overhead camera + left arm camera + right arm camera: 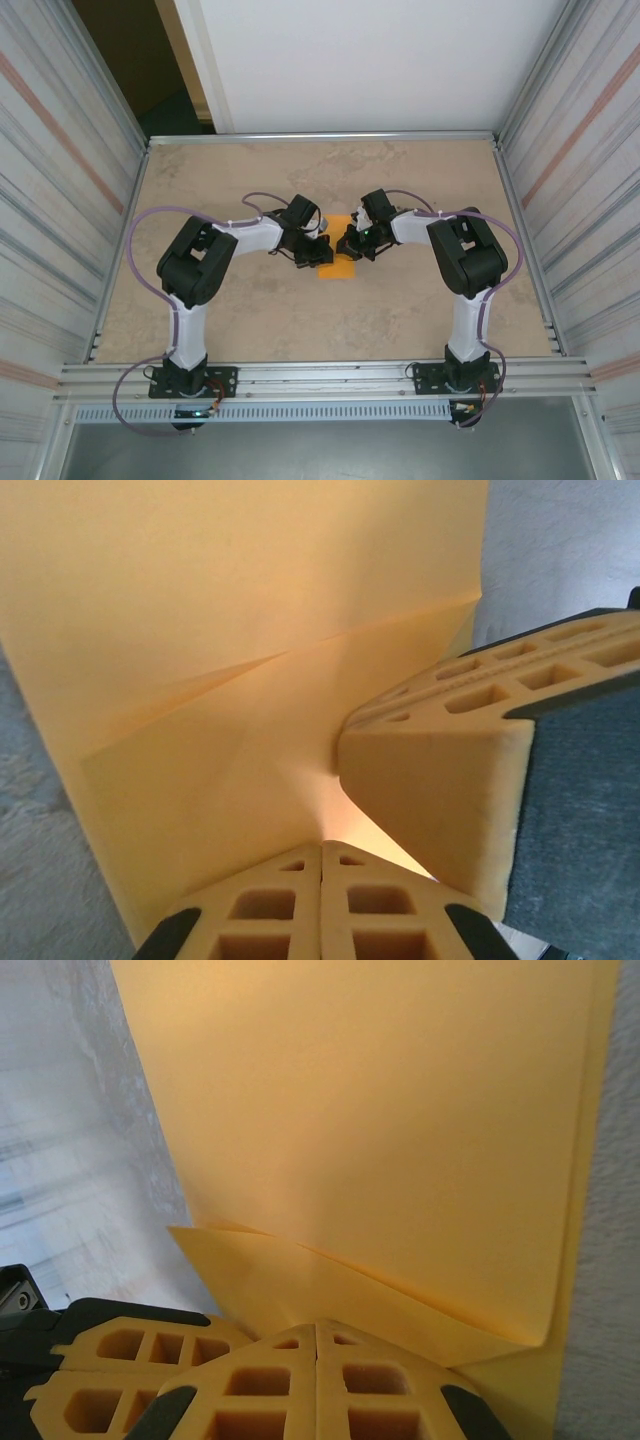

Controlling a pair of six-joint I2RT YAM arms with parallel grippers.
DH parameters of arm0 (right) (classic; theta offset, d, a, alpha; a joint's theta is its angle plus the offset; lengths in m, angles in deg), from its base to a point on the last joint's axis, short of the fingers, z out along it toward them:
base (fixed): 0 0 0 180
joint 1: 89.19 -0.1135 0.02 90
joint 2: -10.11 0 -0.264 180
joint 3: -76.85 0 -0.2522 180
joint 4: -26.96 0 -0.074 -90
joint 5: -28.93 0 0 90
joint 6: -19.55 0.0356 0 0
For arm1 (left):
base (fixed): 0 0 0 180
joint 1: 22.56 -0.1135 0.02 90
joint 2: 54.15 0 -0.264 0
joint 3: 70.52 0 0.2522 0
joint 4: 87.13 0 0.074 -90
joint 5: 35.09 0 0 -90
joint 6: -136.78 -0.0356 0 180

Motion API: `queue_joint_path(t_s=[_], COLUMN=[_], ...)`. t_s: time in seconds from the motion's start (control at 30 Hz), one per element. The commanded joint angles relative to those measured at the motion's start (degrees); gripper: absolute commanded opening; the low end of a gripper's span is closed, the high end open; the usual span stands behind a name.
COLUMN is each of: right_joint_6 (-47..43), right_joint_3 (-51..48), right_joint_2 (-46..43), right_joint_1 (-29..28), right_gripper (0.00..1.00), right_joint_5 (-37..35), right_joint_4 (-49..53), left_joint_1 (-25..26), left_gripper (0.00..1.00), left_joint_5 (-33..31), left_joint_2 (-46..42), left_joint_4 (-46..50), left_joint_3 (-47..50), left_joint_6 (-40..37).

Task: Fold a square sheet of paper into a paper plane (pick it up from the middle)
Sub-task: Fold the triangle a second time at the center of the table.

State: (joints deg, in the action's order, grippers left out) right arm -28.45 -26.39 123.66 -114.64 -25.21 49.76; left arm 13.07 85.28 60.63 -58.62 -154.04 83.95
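The square sheet of paper [339, 266] is bright orange and lies on the table's middle, between the two grippers. It carries a diagonal crease in the left wrist view [250, 630]. In the right wrist view the sheet [380, 1110] has a low folded flap [300, 1280] near my fingers. My left gripper [318, 251] is shut, and its tips [322, 852] rest on the paper with nothing between them. My right gripper [350, 245] is shut too, its tips [316, 1332] against the flap's edge. The two grippers almost touch: the right fingers [440, 780] stand just beside the left tips. No paper plane shape shows.
The tan tabletop [330, 180] is framed by aluminium rails [320, 137] and corrugated side walls. Both arm bases are bolted at the near edge [320, 378]. Purple cables loop beside each arm.
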Motion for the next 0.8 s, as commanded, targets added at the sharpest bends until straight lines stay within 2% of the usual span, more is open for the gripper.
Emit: queue_joint_path(t_s=[0.0,0.43,0.63,0.77], right_joint_6=[2.0,2.0,1.7,1.4], right_joint_3=[-1.7,-1.4,-1.1,0.1], right_joint_2=[5.0,6.2,5.9,5.2], right_joint_1=[0.6,1.6,1.8,1.6], right_gripper=[0.00,0.00,0.00,0.00], right_joint_5=[-8.3,-9.4,-9.1,-7.7], right_joint_4=[5.4,7.1,7.3,6.7], left_joint_1=[0.5,0.4,-1.2,-2.6], left_gripper=[0.07,0.05,0.04,0.05], left_joint_5=[-0.8,-3.6,-4.8,-4.1], left_joint_2=[1.1,-5.1,-8.9,-12.9], left_joint_4=[4.2,14.6,16.3,14.2], left_joint_3=[-0.3,6.9,11.6,11.4], left_joint_6=[-3.2,-12.1,-11.9,-10.4])
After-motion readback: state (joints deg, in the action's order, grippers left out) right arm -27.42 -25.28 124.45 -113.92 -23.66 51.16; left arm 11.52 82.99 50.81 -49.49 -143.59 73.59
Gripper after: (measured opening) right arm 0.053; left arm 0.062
